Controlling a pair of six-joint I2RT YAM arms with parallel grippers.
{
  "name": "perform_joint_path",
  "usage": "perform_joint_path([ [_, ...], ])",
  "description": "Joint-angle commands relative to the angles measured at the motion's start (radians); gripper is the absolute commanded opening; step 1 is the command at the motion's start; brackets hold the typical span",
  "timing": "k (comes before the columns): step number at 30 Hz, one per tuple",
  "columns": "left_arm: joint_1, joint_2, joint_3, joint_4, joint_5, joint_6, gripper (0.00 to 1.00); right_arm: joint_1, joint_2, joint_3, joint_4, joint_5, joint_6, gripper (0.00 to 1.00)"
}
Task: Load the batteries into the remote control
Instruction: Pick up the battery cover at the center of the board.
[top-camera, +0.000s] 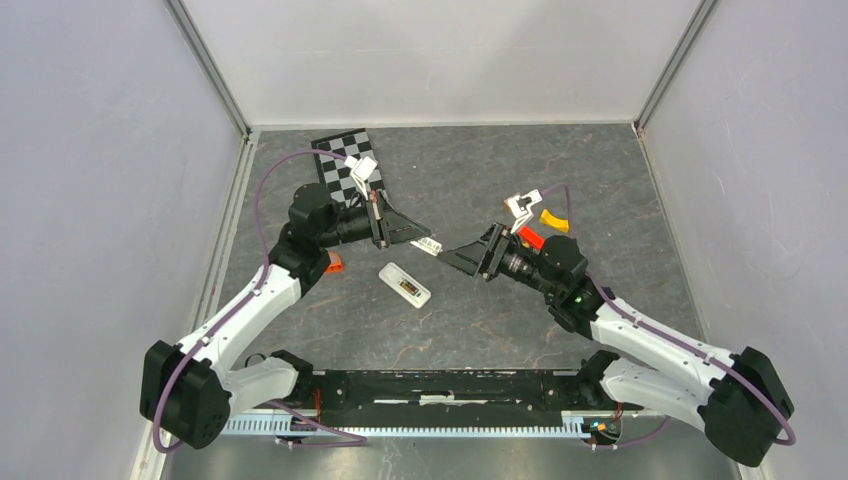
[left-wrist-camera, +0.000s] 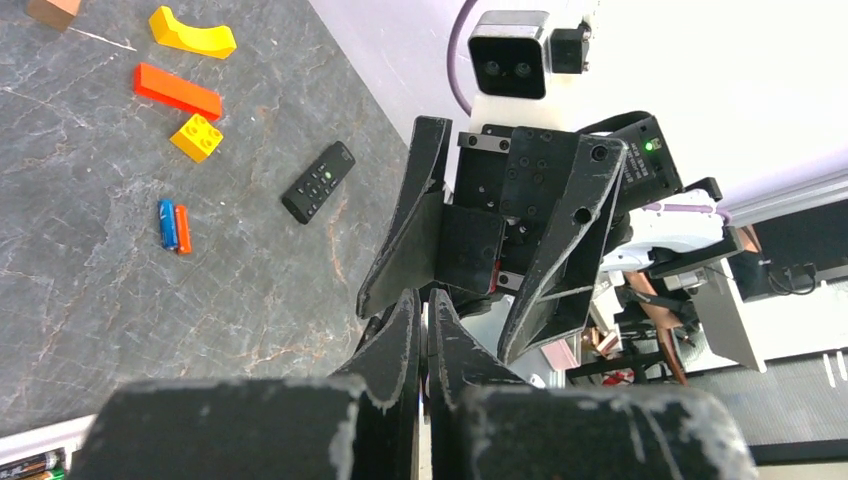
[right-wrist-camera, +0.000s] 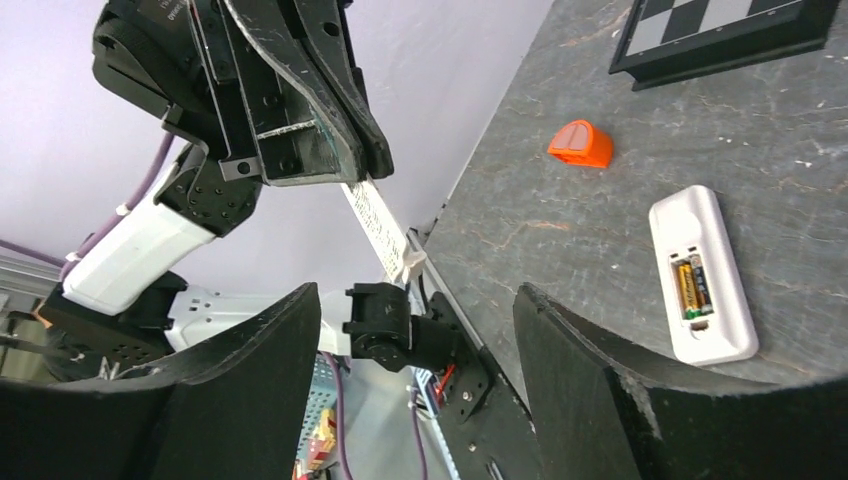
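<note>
The white remote control (top-camera: 405, 285) lies back-up on the table centre, compartment open, with gold-brass batteries (right-wrist-camera: 690, 285) inside it. My left gripper (top-camera: 422, 240) hovers above and right of it, shut on a thin white battery cover (right-wrist-camera: 375, 215) that sticks out of its tips. In the left wrist view my left gripper (left-wrist-camera: 425, 300) has its fingers pressed on that cover, seen edge-on. My right gripper (top-camera: 452, 256) faces it, tips a short gap from the cover, open and empty (right-wrist-camera: 415, 295). A blue battery (left-wrist-camera: 167, 224) and an orange battery (left-wrist-camera: 183, 228) lie side by side on the table.
A black remote (left-wrist-camera: 318, 182) lies near the loose batteries. Yellow (left-wrist-camera: 196, 137), red (left-wrist-camera: 178, 91) and curved yellow (left-wrist-camera: 192, 33) blocks sit beyond them. An orange block (right-wrist-camera: 581, 143) lies at the middle left and a checkerboard (top-camera: 345, 165) at the back left. Walls enclose the table.
</note>
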Motion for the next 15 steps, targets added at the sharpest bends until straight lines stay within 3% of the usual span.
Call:
perform_joint_path([
  [1, 0.006, 0.009, -0.002, 0.074, 0.021, -0.091, 0.02, 0.0, 0.034, -0.001, 0.138, -0.02, 0.053, 0.74],
  [10, 0.005, 0.003, -0.014, 0.098, 0.022, -0.107, 0.02, 0.0, 0.108, 0.014, 0.236, -0.018, 0.107, 0.45],
  [15, 0.006, 0.005, -0.021, 0.116, 0.021, -0.118, 0.02, 0.0, 0.125, 0.013, 0.278, -0.034, 0.133, 0.37],
])
